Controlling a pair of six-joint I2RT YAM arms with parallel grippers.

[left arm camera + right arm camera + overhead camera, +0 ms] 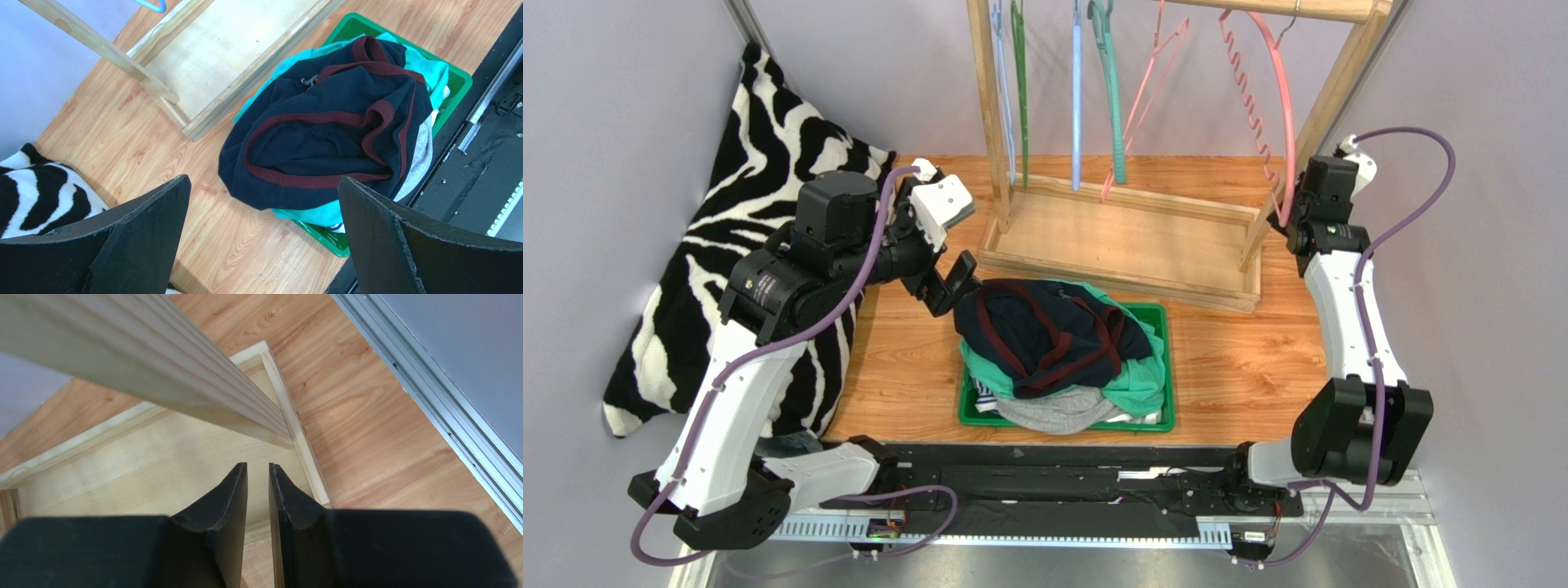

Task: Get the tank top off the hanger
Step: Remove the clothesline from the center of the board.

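Contents of the work table, as seen from the room:

1. Navy tank top with maroon binding at neck and armholes. It lies crumpled on top of a heap of clothes in the bin, spilling over the bin's rear left corner onto the table. Neither gripper touches it. A small grey metal piece shows at its far edge; I cannot tell what it is.
2. Shallow green plastic bin. It sits on the table just in front of the rack's base. Under the tank top it also holds a teal garment and a pale grey garment.
3. Pale wooden clothes rack with a tray-like base. It stands at the back of the table. Thin plastic hangers in green, blue, teal and pink hang from its top rail.
4. Black-and-white zebra-print cloth. It is draped along the left wall and down over the table's left edge.
5. Wood-grain table top.
6. Left gripper. Its jaws are spread to their full width and hold nothing. It is poised above the table just behind and to the left of the bin, looking down on the tank top.
7. Right gripper. Its jaws are drawn almost together, with only a thin slit between them and nothing visible in it. It hangs over the right end of the rack's base, close beside the slanted wooden post, well apart from the bin.
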